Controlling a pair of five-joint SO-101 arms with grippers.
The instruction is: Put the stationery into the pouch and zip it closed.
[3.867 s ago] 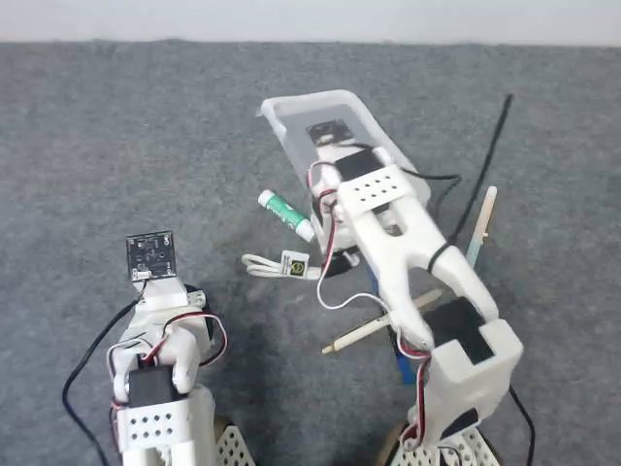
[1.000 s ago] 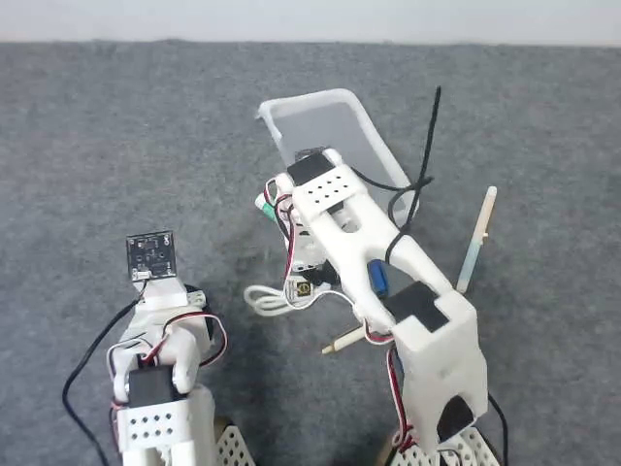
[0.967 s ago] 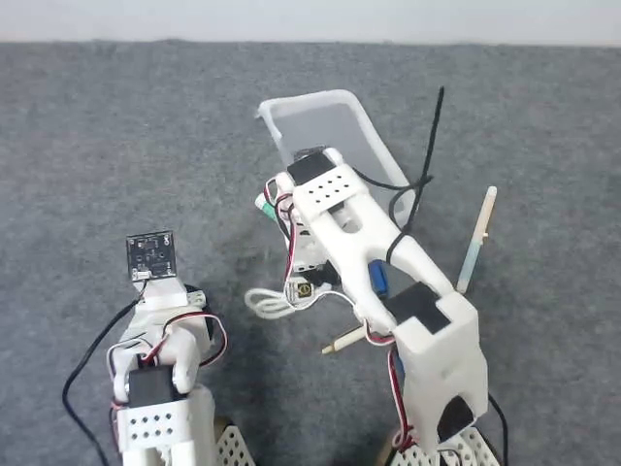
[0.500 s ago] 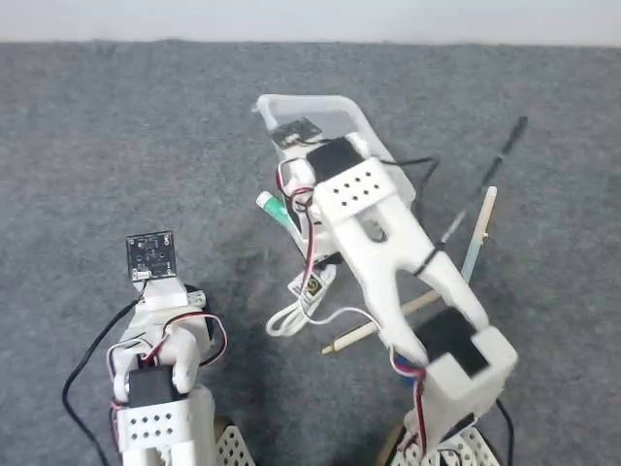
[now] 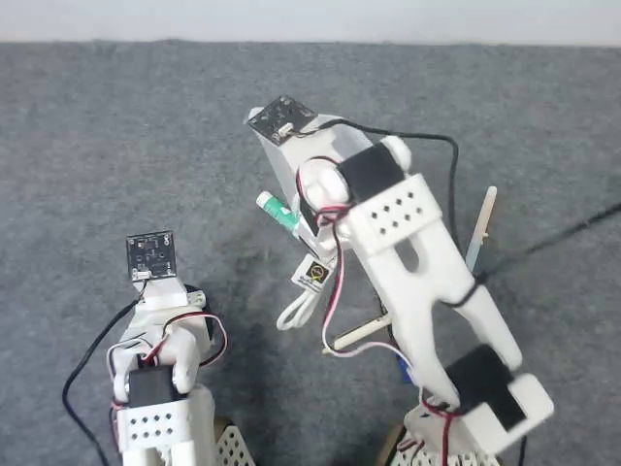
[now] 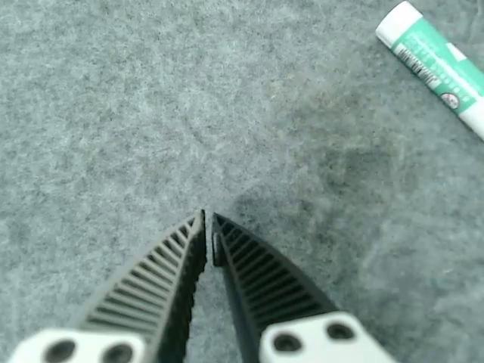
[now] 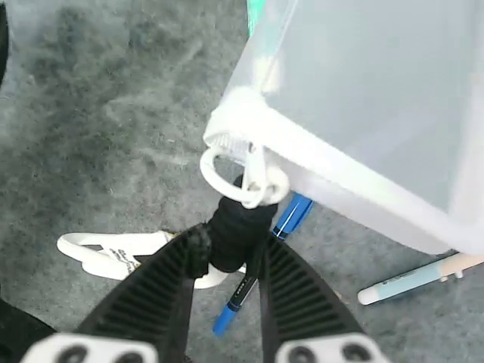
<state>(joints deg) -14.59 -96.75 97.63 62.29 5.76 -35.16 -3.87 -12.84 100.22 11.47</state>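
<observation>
Grip of right pincer [image 7: 233, 243] tight on black tab [image 7: 236, 227], both ribbed fingers [image 7: 170, 283] pressed against it. Tab hanging from white pull ring [image 7: 240, 180] at a corner of the pouch [image 7: 363, 113]. Blue pen [image 7: 292, 215] poking out from under that same corner, lying on grey carpet [image 7: 98, 98]. White strap [image 7: 113, 253] with a printed label just beyond the pen, joined to the pouch corner through the black tab and ring. Pale pen [image 7: 412, 280] near the pouch's long edge.

Seen from the high view: pouch [image 5: 284, 175] half hidden under the right arm, translucent white. Glue stick [image 5: 277, 210], green and white, right against the pouch's side that faces the left arm. Strap [image 5: 303, 296] looped on the carpet on the pouch's near side, cream stick [image 5: 357, 336] farther out that way. Pale pen [image 5: 479, 233] on the pouch's far side from the glue stick.

Left pincer [image 6: 208, 221] narrowed to a sliver, nothing between its tips, over bare carpet well apart from the pouch, glue stick [image 6: 435, 64] lying beyond it.
</observation>
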